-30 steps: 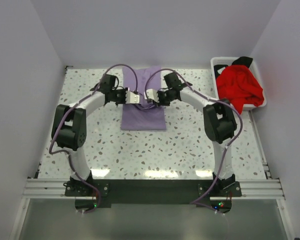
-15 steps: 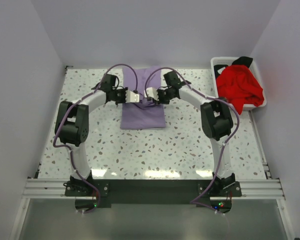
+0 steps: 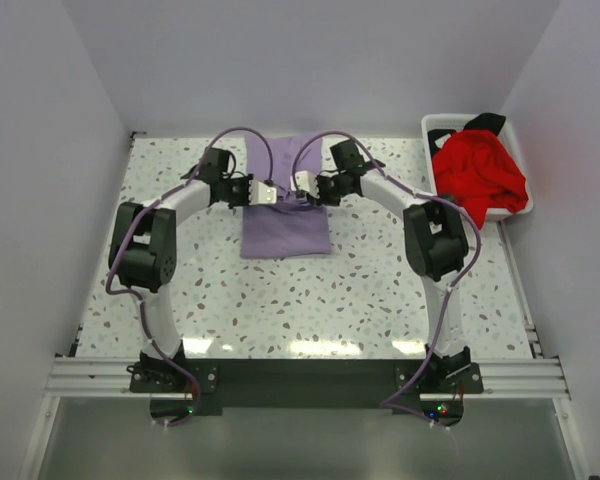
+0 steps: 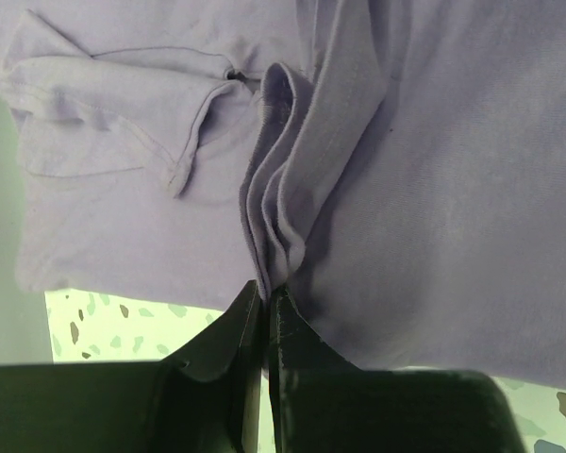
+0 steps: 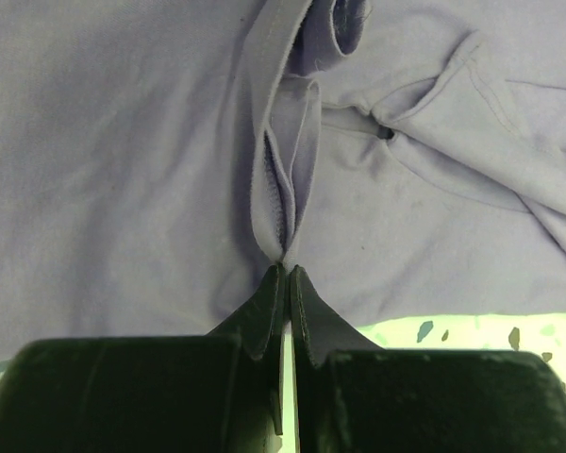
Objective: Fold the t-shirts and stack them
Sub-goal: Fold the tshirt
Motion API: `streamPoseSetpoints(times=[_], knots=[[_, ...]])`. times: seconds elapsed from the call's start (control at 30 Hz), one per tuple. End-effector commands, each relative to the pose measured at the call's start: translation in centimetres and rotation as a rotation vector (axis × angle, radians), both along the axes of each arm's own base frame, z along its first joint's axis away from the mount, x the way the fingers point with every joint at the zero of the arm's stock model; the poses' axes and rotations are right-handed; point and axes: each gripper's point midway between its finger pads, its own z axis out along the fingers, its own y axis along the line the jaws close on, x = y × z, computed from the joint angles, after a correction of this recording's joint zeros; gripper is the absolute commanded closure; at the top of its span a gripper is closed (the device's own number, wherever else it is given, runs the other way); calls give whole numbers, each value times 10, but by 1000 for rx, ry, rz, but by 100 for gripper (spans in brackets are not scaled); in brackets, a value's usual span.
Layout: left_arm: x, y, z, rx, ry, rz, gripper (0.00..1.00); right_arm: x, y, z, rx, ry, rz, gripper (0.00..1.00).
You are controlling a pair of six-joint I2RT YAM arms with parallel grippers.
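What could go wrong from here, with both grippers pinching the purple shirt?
1. The left gripper holds several bunched layers of the lavender t-shirt only at its very tip; a layer could slip out and spoil the fold.
2. The right gripper pinches just a thin edge and may lose it when pulled.
3. In the top view the two grippers sit close together and might collide.

Top view bright, even, soft light from overhead; three pale glare streaks on the table [image 3: 310, 347] near its front edge; shadows faint, soft-edged; red tee [image 3: 480, 175] strongly saturated, folds hard to read; sharp across the frame. Wrist views: lavender tee [image 4: 453, 189] evenly lit w/ dark creases in the bunched fold; left gripper [image 4: 265, 289] and right gripper [image 5: 285, 273] near-black, underexposed, little detail; table strips at bottom blown out, greenish.
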Motion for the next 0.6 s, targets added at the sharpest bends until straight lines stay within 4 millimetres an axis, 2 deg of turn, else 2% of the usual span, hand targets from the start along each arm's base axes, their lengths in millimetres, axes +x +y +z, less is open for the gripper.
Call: streamPoseSetpoints(times=[0.0,0.27,0.5,0.57], knots=[[17,7,14,1,-69,-2,96,11,5,51,91,-101,11,100],[28,2,13,-7,-76,-7,95,16,6,48,81,-113,21,100],[30,2,3,13,-65,-23,94,27,6,37,68,-137,4,100],[33,3,3,14,-67,-16,89,29,6,33,62,-141,6,100]])
